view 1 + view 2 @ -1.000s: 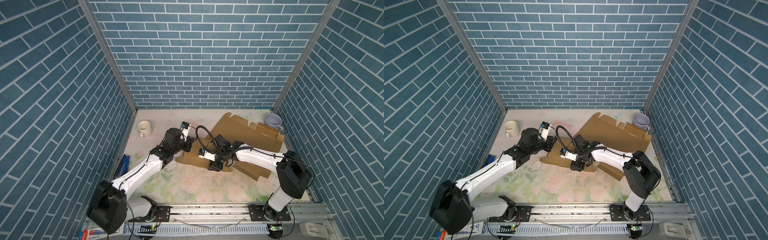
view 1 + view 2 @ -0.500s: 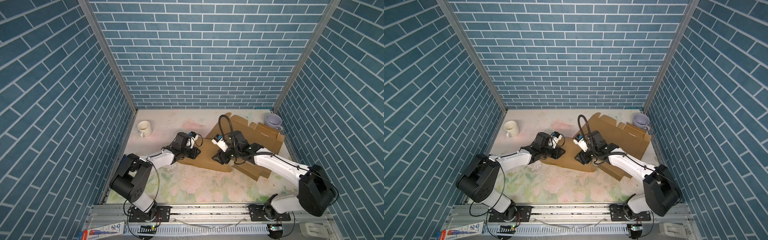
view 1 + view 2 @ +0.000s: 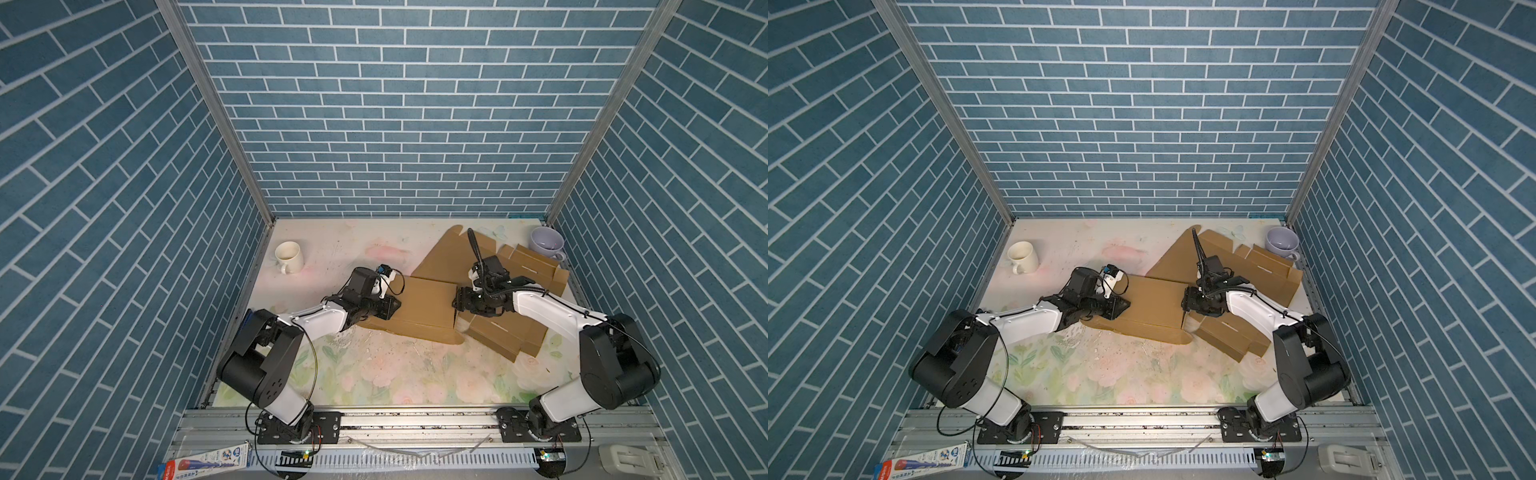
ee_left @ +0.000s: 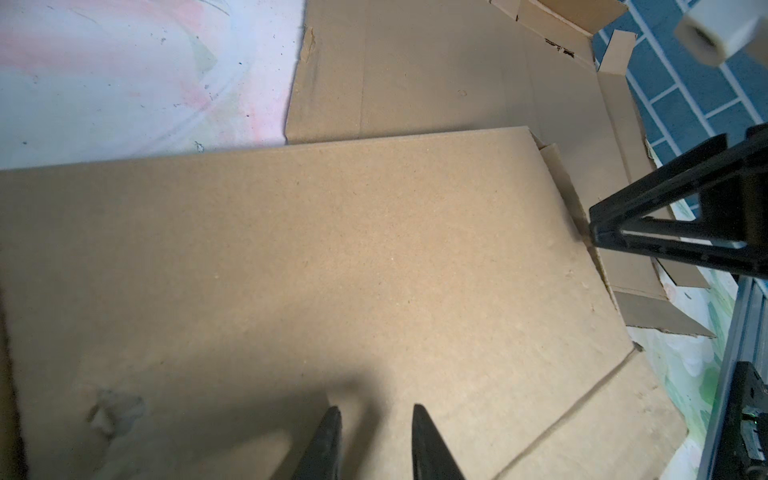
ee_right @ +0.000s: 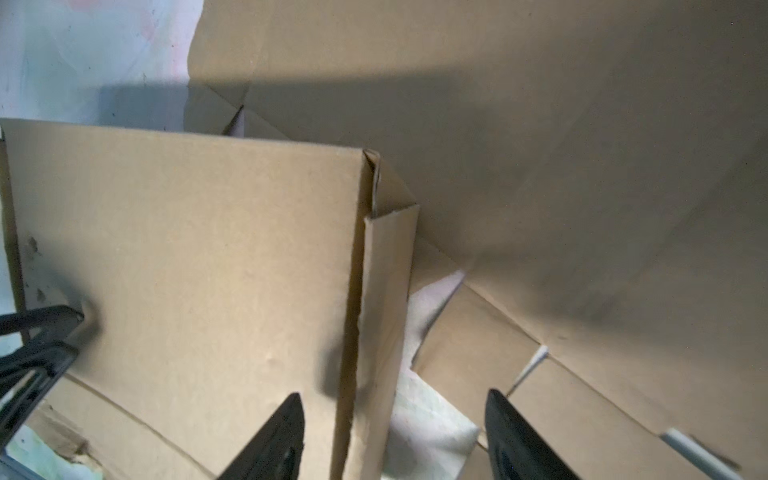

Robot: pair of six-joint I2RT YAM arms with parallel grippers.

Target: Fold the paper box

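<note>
left gripper (image 4: 374,409): narrowly parted, empty, lay over brown cardboard box (image 4: 332,249) | right gripper (image 5: 392,395): spread wide, straddled its folded edge

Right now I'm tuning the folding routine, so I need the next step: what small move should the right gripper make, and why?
Probably close the right gripper on the edge of the folded panel. Its jaws stand open astride that edge and the narrow side flap, gripping nothing, while the left gripper sits at the panel's opposite end.
</note>
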